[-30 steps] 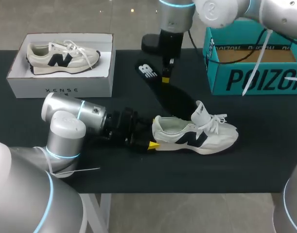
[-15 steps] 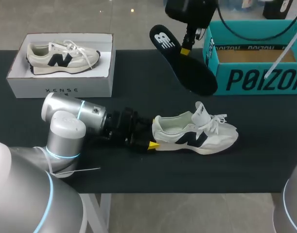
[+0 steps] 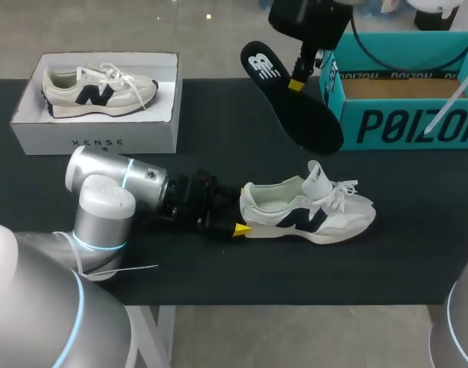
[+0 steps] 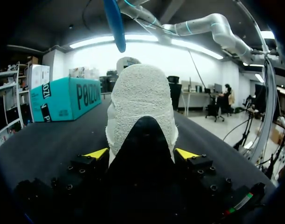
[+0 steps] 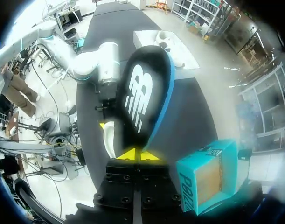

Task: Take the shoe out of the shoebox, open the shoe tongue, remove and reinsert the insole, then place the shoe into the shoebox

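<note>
The shoe point(image 3: 306, 211) lies on its sole on the black table point(image 3: 218, 123), toe towards my right arm's side. It is a cream runner with a smooth pale midsole, a dark angular side emblem and loose white laces, and its padded tongue point(image 3: 316, 178) stands lifted clear of the opening. The left gripper point(image 3: 241, 220) lies low along the tabletop and is clamped on the heel. In the left wrist view its yellow tips press either side of the rounded heel counter, which is nubby, towel-like fabric with a smooth black wedge-shaped panel at its base. The right gripper point(image 3: 297, 83) hangs in the air above the far part of the table with its fingers pinched together on the insole point(image 3: 291, 96), gripping one long edge near the middle. The insole is a thin, flat, elongated oval, matte black on its top face with a white mark at the heel end and a blue rim along its underside. It is tilted, clear of the table, just beside the teal shoebox point(image 3: 402, 115), an open-topped cardboard carton with a bare brown inside. Well apart, near my left arm's side, a white box point(image 3: 96, 138) with straight walls holds a second shoe point(image 3: 96, 84) of the same kind.
</note>
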{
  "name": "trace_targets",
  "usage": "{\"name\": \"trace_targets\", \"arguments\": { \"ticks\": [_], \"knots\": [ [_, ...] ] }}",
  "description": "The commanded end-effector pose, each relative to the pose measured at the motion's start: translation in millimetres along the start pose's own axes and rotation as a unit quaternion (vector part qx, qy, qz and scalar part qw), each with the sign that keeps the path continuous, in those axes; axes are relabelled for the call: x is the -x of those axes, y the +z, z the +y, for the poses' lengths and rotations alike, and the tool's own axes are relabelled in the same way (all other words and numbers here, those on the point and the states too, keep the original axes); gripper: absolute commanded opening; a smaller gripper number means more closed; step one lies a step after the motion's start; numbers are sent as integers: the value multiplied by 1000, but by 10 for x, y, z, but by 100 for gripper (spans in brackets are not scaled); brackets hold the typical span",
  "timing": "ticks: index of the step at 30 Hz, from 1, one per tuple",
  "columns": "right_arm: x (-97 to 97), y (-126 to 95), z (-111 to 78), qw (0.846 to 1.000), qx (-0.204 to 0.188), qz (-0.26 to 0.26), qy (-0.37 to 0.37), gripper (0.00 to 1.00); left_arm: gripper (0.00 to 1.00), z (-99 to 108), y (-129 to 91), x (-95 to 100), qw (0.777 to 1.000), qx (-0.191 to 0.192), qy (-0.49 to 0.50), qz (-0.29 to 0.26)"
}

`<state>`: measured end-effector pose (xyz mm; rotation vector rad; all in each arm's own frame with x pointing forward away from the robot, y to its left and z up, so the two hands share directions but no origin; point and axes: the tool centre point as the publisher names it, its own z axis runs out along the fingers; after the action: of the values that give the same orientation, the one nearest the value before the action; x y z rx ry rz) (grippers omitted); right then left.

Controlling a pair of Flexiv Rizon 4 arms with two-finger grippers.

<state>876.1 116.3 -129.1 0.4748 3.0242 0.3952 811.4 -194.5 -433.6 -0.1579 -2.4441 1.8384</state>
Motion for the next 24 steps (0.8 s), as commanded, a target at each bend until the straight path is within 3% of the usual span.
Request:
{"name": "trace_targets", "arguments": {
  "ticks": [1,6,10,11,15,24],
  "knots": [
    [-350,-353,-383,996,48,-10,77,0,0,16,11,3,1000,0,0,0],
    [-717,-663,-533,984,73,5,165,0,0,16,11,3,1000,0,0,0],
    [-915,-859,-513,975,98,18,201,0,0,16,11,3,1000,0,0,0],
    [-977,-928,-465,972,120,20,200,0,0,16,11,3,1000,0,0,0],
    [-1082,-1089,-308,961,158,50,219,0,0,16,11,3,1000,0,0,0],
    [-1203,-1436,-99,958,156,69,232,0,0,16,11,3,1000,0,0,0]
  ]
}}
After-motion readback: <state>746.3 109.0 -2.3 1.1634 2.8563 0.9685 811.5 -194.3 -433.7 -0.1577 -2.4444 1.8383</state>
